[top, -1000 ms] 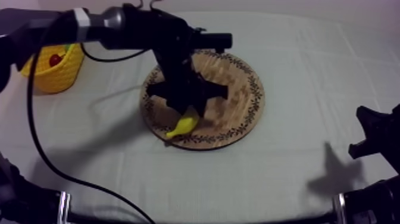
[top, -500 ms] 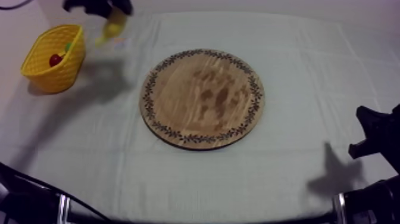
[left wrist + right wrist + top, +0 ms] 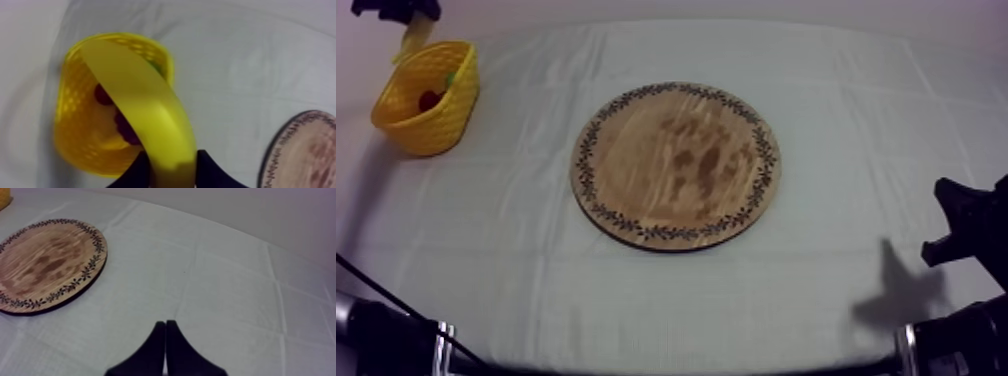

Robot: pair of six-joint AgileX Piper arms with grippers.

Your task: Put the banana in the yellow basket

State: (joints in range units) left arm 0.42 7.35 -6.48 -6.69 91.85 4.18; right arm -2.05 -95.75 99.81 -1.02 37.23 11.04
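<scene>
One banana is the task's thing. It hangs clamped by one end between the two black fingers of my left hand, and the rest of its curve reaches out across the mouth of the yellow basket. From above, the banana sits at the basket's far rim rather than over its middle, clear of the weave, with the hand just above it at the counter's back left corner. Inside the basket lie a small red fruit, something darker beside it that I cannot name, and a bit of green against the wall. The wooden board is bare, well apart in the middle of the counter. My right hand rests low at its own side, fingers pressed together on nothing.

I judge the carry nearly done and only the drop left, and that is where it can go wrong. If the banana is let go this close to the rim, it may strike the edge and roll off onto the counter behind the basket. It is long for that opening, so it could also land bridged across the rim. The basket looks light, and a knock from the fruit or the fingers might tip it and spill what it holds.
</scene>
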